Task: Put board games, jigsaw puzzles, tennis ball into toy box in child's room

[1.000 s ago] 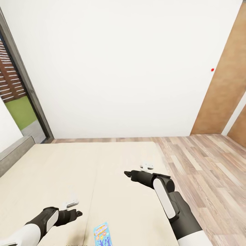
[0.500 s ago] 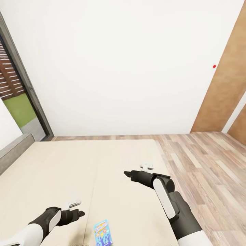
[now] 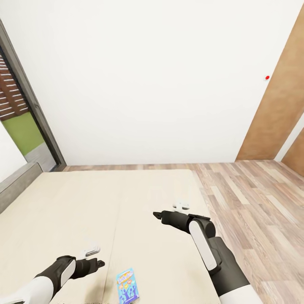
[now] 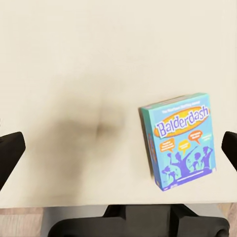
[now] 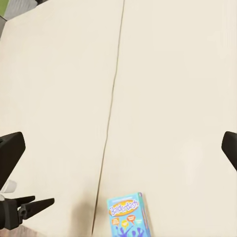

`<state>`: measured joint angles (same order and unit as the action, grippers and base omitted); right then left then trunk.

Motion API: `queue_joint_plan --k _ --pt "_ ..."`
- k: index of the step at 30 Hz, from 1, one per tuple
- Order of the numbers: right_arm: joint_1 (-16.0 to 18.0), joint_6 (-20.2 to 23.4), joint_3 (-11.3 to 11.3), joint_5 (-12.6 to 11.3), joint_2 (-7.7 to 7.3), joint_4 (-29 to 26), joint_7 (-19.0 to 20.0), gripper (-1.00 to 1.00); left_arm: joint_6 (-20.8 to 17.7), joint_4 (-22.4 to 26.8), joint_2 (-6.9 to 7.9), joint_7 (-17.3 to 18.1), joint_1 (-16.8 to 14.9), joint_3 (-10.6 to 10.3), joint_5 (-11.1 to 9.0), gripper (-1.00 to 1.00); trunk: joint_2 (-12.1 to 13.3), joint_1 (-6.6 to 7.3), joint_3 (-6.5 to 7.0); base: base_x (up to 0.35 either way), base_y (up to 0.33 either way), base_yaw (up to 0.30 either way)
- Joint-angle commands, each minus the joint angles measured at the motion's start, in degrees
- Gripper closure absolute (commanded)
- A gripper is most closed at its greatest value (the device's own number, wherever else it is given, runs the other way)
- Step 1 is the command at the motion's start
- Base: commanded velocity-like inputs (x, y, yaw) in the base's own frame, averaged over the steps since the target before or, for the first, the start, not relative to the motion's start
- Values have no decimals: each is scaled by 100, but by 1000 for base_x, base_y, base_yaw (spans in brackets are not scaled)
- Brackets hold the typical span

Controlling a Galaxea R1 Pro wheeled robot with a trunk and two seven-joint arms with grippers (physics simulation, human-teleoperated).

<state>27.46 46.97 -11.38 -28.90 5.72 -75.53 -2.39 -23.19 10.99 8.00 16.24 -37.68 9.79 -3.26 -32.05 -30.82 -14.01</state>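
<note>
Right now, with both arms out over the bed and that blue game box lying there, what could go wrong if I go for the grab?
1. The board game lies flat on the bed, so open fingers may push it along the mattress rather than get under an edge.
2. It sits near the mattress's near edge; a nudge could slide it off.
3. Left gripper and right gripper both hang over the bed; reaching with both risks a clash.

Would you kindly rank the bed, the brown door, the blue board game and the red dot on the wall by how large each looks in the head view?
1. bed, by far the largest.
2. brown door, cut off by the picture's edge.
3. board game, a small light-blue box lying flat on the bed.
4. red dot, tiny.
</note>
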Motion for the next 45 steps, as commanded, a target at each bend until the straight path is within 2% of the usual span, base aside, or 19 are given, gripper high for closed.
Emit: queue_joint_plan --k 1,16,19,26,29,34,39,45 --pt "5 23 -5 -28 2 -5 -25 -100 -44 9 0 8 -2 23 -31 -100 -9 -2 -19 0 0 0" --pt "5 23 -28 -20 3 -14 -25 -100 -93 9 22 138 -2 76 -93 -100 -9 -2 -160 0 0 0" --pt "5 23 -29 -20 1 -14 -25 -100 -101 9 29 364 -7 84 -100 -100 -9 -2 -188 0 0 0" --pt "5 23 -30 -20 0 -14 -25 -100 -106 9 58 1239 -15 60 -74 -100 -9 -2 -254 0 0 0" --pt "5 23 -31 -20 0 -14 -25 -100 -108 9 75 1432 -27 53 -71 -100 -9 -2 -282 0 0 0" --pt "5 23 -25 -20 0 -14 -25 -100 -235 18 86 1538 -57 63 -80 -100 -9 -2 -329 0 0 0" --pt "1 18 -21 -20 0 -16 -25 -100 -650 64 88 1624 -70 66 -86 -100 -9 -2 -376 0 0 0" --pt "-3 16 3 -20 0 -59 -25 -100 -628 71 84 1656 -72 39 -60 -100 -9 -2 -432 0 0 0"
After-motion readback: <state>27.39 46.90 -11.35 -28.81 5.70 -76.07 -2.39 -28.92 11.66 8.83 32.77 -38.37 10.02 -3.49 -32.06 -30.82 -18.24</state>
